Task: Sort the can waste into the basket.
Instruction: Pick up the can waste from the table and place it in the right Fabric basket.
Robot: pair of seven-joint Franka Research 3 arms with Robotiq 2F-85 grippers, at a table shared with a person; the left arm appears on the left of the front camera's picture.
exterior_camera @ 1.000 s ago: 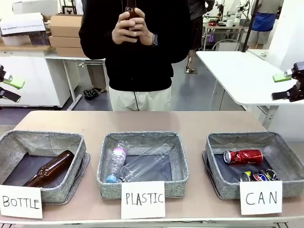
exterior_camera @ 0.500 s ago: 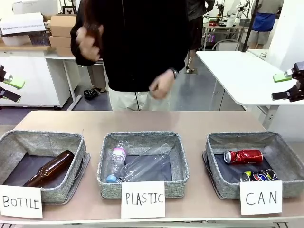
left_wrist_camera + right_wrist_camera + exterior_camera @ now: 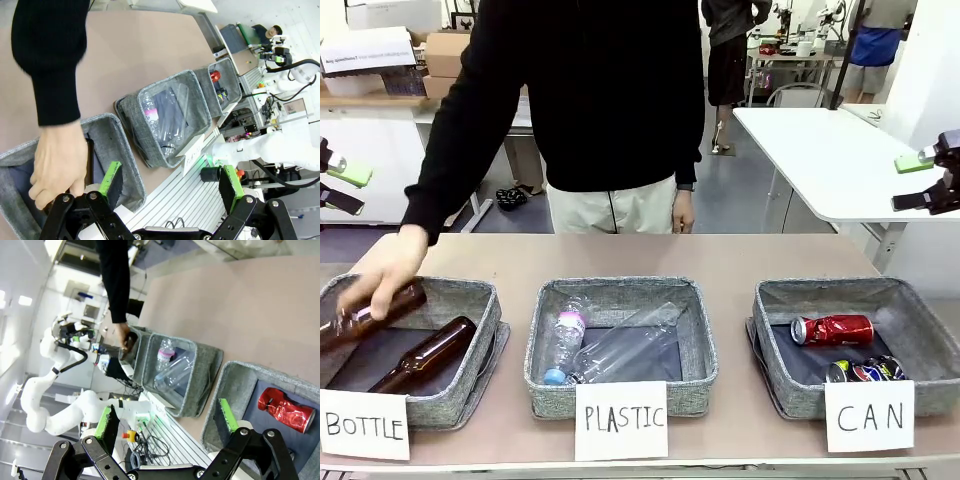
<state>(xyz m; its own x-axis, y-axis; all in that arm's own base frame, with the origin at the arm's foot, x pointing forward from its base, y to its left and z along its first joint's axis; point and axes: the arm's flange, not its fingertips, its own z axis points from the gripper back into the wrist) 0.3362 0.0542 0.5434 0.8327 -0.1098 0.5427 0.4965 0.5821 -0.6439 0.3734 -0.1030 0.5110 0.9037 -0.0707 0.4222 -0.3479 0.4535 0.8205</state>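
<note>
lab room with desks and cardboard boxes behind, tan table [image 3: 720,255] up front with three grey baskets in a row. "can" basket [image 3: 905,300] off at 4 o'clock from table centre, red can [image 3: 832,329] and dented black-and-green can [image 3: 866,370] both lying inside already, black one nearer the sign [image 3: 869,416]. no loose cans anywhere on the bare tabletop.

so, judging by that: can sorting looks done, or on pause. person's hand [image 3: 382,275] over at 9 o'clock lowering a brown bottle [image 3: 365,317] into the "bottle" basket [image 3: 470,300], which already holds another brown bottle [image 3: 425,356]. middle basket [image 3: 620,292] with clear plastic bottles [image 3: 620,348]. not robot work at this moment.

left gripper [image 3: 170,185] raised clear of the table at the 9 o'clock edge, jaws wide apart, nothing between them. right gripper [image 3: 167,422] same deal at 3 o'clock: spread, empty, parked high.

next move, probably: wait for the hand to clear, then watch for another can to land on the table; right arm closest to the can basket, so likely that one.

view differences: front shows the sign text and both cans together. right wrist shows the red can's crumpled side close up, black one not really visible. left wrist shows the hand right over the bottle basket, cans only tiny specks far off.
</note>
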